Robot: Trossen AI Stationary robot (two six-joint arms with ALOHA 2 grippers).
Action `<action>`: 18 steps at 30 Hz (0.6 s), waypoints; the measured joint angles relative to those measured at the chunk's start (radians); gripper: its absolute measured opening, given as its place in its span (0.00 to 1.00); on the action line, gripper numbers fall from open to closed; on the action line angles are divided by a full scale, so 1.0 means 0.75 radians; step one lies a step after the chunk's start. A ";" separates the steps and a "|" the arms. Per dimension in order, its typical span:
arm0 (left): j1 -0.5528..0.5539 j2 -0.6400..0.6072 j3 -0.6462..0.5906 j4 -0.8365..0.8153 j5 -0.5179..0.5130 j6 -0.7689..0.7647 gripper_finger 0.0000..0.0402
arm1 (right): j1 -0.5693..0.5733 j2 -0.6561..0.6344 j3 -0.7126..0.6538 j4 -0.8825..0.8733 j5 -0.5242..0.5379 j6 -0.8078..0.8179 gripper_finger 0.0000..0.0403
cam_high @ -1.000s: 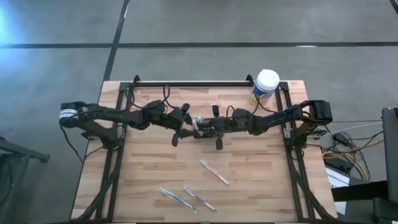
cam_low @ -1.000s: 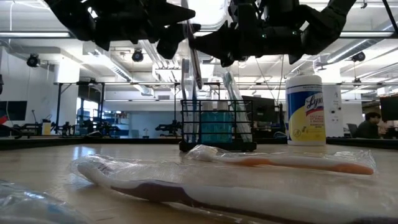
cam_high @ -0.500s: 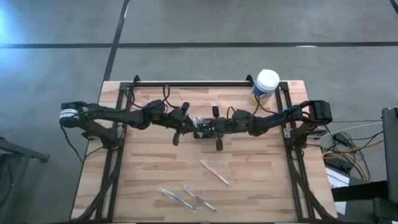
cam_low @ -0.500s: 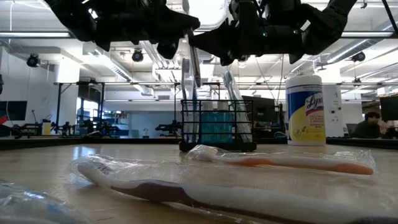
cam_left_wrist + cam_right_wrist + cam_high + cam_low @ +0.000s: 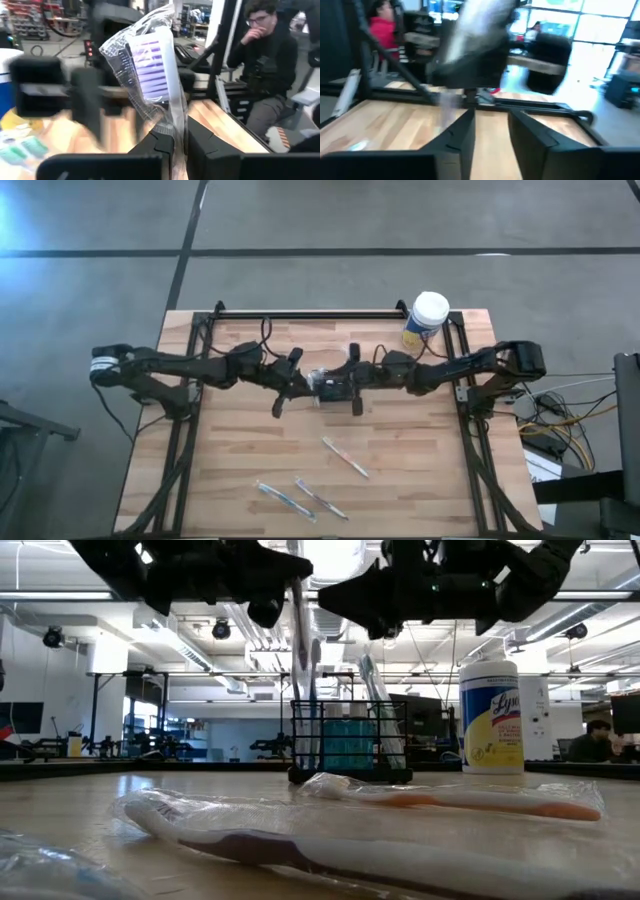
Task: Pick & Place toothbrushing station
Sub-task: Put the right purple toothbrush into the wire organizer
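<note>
The toothbrushing station (image 5: pixel 350 745), a black wire-mesh caddy with toothbrushes standing in it, rests on the table's middle, under both grippers. My left gripper (image 5: pixel 180 142) points level from the table's left and is shut on a plastic-wrapped toothbrush (image 5: pixel 300 625) with purple bristles (image 5: pixel 150 65). The brush stands nearly upright above the caddy. My right gripper (image 5: pixel 492 130) faces it from the table's right, open, with nothing between its fingers. My left gripper pinches the wrapped toothbrush between its two fingers (image 5: pixel 160 145), on the wrapper just beside the bristle head (image 5: pixel 172 117). The fingers come level from the table's left and lie across the brush. The brush is lifted clear of the table, close to upright, over the caddy.
A white-lidded, yellow-labelled round canister (image 5: pixel 428 315) stands at the far right. Three wrapped toothbrushes lie on the near half of the table (image 5: pixel 345 457) (image 5: pixel 285 498) (image 5: pixel 320 498). A black bar (image 5: pixel 310 314) runs along the far edge. People sit beyond the table (image 5: pixel 260 60).
My left gripper has shut on the wrapped toothbrush and taken hold. My right gripper has opened and let go of it. The brush, slanted before, now stands closer to upright above the caddy.
</note>
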State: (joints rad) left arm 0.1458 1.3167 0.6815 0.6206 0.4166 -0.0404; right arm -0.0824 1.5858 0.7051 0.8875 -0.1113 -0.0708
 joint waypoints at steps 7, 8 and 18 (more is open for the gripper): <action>-0.021 -0.069 0.000 -0.117 -0.098 0.128 0.05 | 0.003 -0.233 -0.126 -0.192 0.187 -0.016 0.40; -0.025 -0.069 0.001 -0.135 -0.134 0.159 0.05 | 0.001 -0.268 -0.146 -0.196 0.195 -0.016 0.40; -0.087 -0.005 0.013 -0.115 -0.360 0.370 0.05 | 0.008 -0.496 -0.475 0.010 0.240 0.005 0.17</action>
State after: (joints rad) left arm 0.0803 1.3129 0.6913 0.5342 0.1462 0.2373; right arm -0.0762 1.2138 0.3489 0.8946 0.0685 -0.0673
